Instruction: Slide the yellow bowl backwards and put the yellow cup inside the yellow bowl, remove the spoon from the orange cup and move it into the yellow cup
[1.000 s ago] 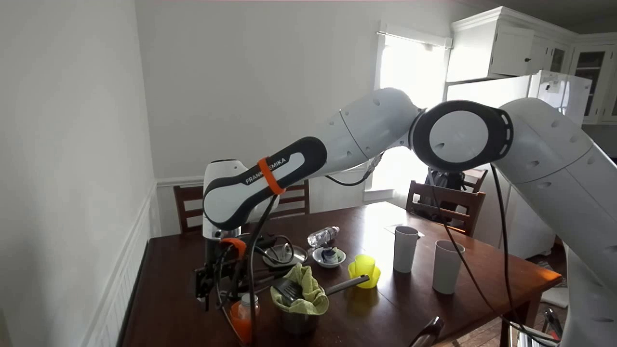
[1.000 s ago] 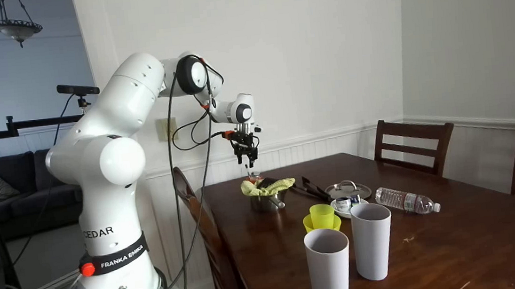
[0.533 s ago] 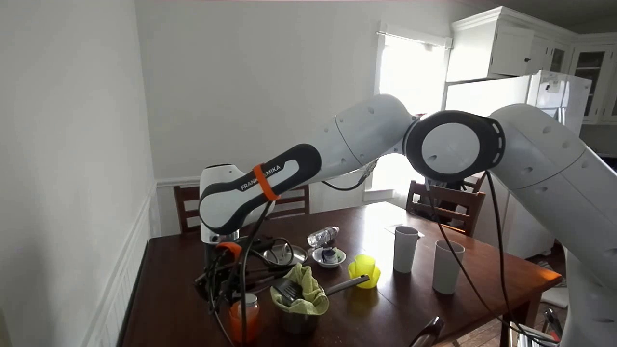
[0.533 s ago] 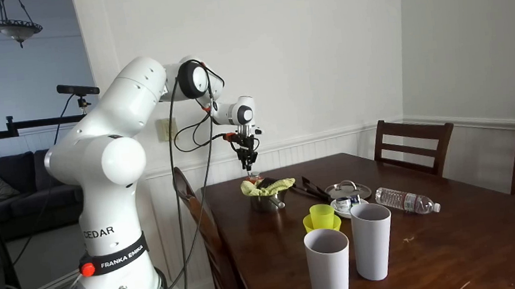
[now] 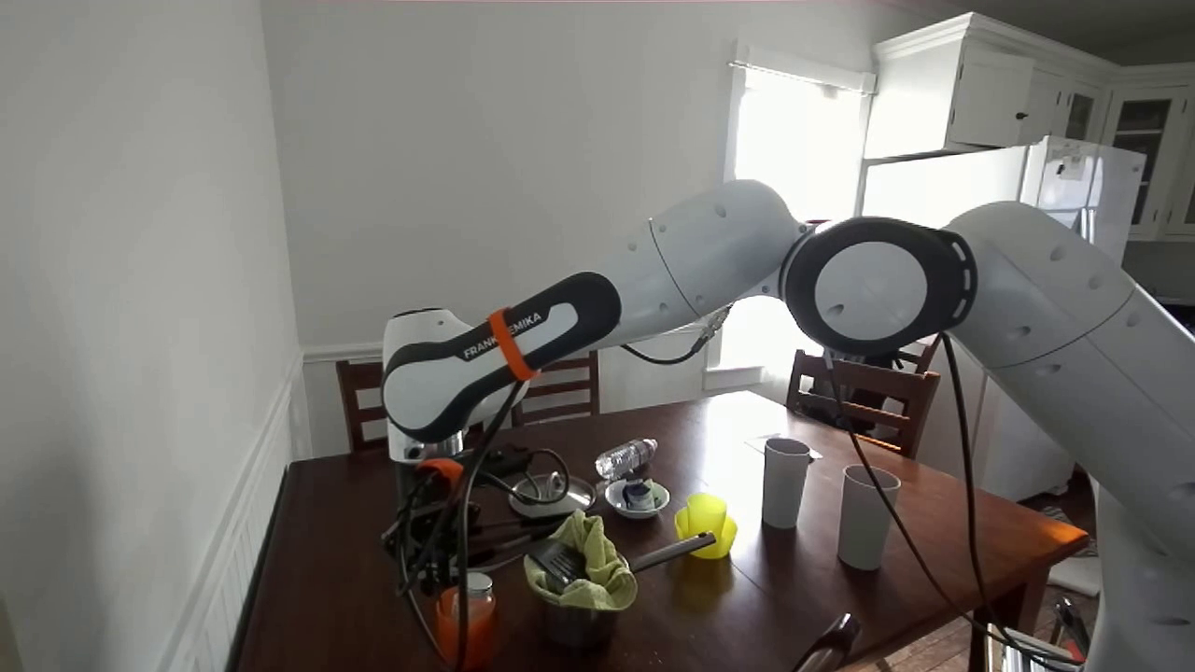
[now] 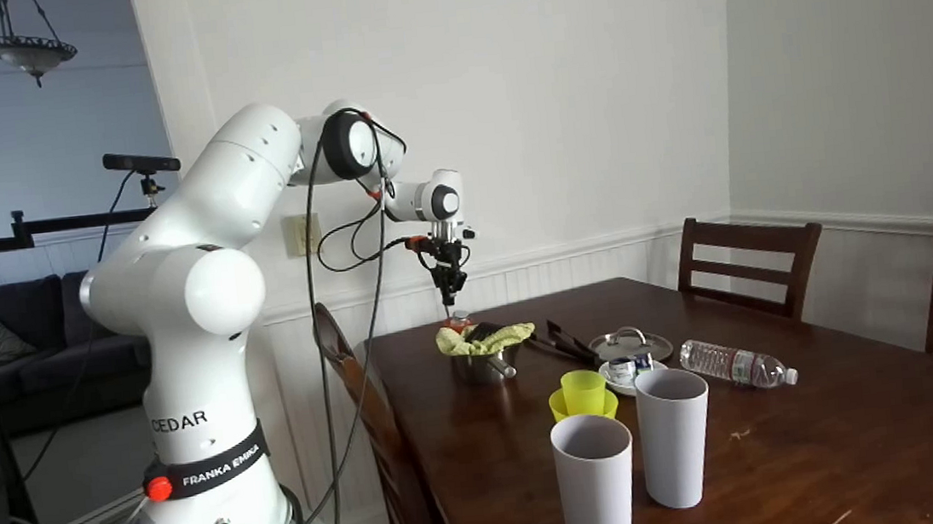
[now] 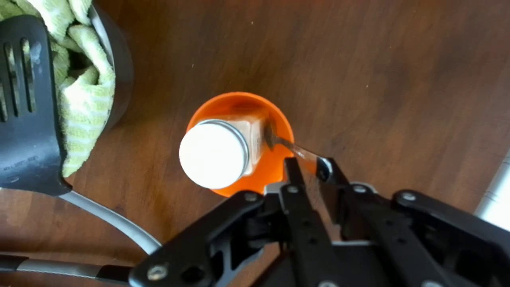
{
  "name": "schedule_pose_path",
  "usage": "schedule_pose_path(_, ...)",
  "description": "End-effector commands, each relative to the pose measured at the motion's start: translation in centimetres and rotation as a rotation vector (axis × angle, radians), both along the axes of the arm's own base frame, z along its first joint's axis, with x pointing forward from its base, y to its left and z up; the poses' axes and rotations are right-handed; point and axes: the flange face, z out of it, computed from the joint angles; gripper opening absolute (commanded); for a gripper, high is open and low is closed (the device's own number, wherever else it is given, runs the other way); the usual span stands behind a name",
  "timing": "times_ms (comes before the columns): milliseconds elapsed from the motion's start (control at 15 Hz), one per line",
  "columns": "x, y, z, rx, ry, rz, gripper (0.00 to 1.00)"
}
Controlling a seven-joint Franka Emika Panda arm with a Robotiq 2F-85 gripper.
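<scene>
Arching outward, the arm (image 5: 695,257) points its narrowly parted claw (image 7: 312,169) down at the spoon (image 7: 297,148)

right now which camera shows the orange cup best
The wrist view: it looks down into the orange cup, with a jar and spoon in it. In an exterior view a cable crosses it; in an exterior view the cloth-lined pot hides most of it.

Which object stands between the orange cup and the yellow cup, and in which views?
A saucepan holding a green cloth stands between the orange cup and the yellow cup in both exterior views.
</scene>
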Motion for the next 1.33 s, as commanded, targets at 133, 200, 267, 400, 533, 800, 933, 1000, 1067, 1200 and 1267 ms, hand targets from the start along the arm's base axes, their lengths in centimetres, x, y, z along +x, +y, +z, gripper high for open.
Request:
schedule_pose_path(133,-0.12,0.57,0.35,-0.041,0.028,-0.012,0.67)
schedule_pose_path(200,-0.22,0.67,0.3,-0.043,0.038,-0.011,0.73)
schedule_pose_path(267,-0.31,0.75,0.23,-0.046,0.047,-0.008,0.81)
schedule_pose_path(400,-0.39,0.88,0.12,-0.045,0.058,-0.002,0.81)
schedule_pose_path(533,-0.44,0.95,0.0,-0.046,0.066,0.003,0.56)
schedule_pose_path(800,-0.31,0.9,-0.25,-0.051,0.074,0.005,0.33)
schedule_pose_path(933,-0.2,0.89,-0.39,-0.051,0.074,0.007,0.19)
schedule_pose_path(1000,-0.16,0.9,-0.41,-0.051,0.074,0.009,0.12)
schedule_pose_path(1067,-0.1,0.95,-0.43,-0.05,0.075,0.01,0.06)
schedule_pose_path(1200,-0.07,0.99,-0.43,-0.051,0.078,0.013,0.0)
schedule_pose_path(1267,-0.03,0.98,-0.39,-0.053,0.08,0.014,0.0)
